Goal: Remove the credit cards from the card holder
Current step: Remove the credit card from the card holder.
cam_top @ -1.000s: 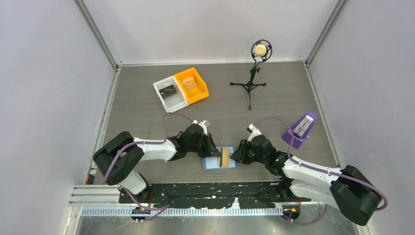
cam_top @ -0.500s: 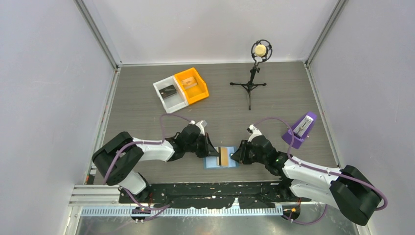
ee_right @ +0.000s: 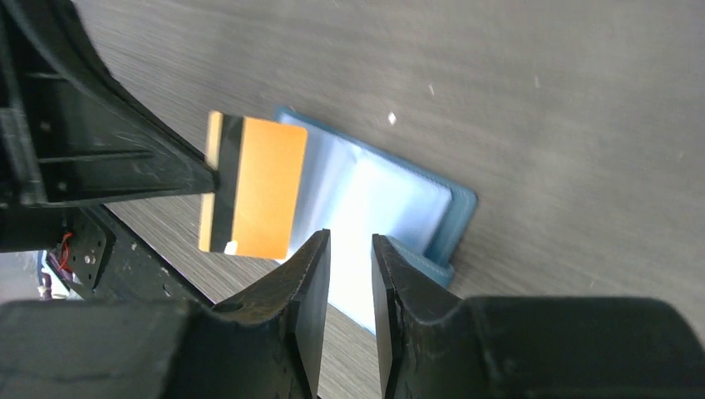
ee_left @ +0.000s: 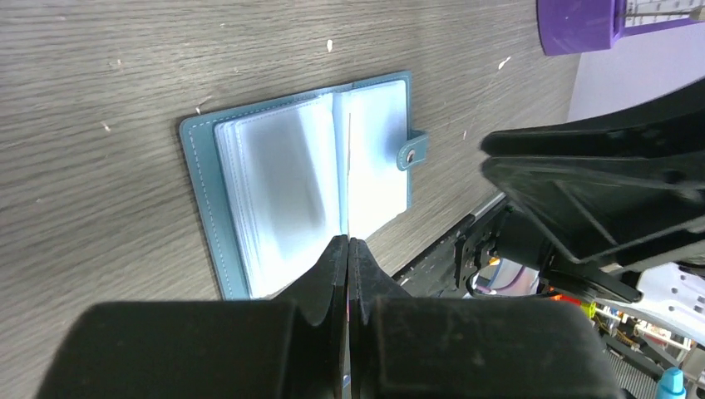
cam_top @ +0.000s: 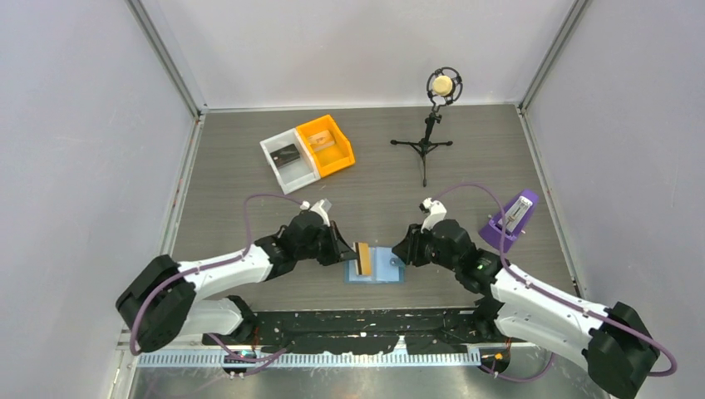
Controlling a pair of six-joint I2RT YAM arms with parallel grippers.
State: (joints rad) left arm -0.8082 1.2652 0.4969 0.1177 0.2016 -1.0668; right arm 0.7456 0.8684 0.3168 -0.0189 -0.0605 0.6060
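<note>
The light-blue card holder (cam_top: 387, 268) lies open on the table near the front edge, its clear pockets showing in the left wrist view (ee_left: 283, 183) and the right wrist view (ee_right: 391, 208). My left gripper (cam_top: 353, 253) is shut on the tan/gold card (cam_top: 362, 258) and holds it on edge, free of the holder, over the holder's left side. The card shows orange with a black stripe in the right wrist view (ee_right: 253, 187), and as a thin edge in the left wrist view (ee_left: 348, 174). My right gripper (cam_top: 402, 253) hovers over the holder's right edge, jaws slightly apart and empty (ee_right: 347, 249).
A white bin (cam_top: 289, 160) with a dark flat rectangle inside and an orange bin (cam_top: 326, 145) stand at the back left. A microphone on a tripod (cam_top: 428, 137) stands at the back. A purple wedge stand (cam_top: 509, 221) is at the right.
My left gripper has drawn the tan card leftward out of the holder and tipped it on edge. The right gripper has come off the holder's right side and risen slightly.
</note>
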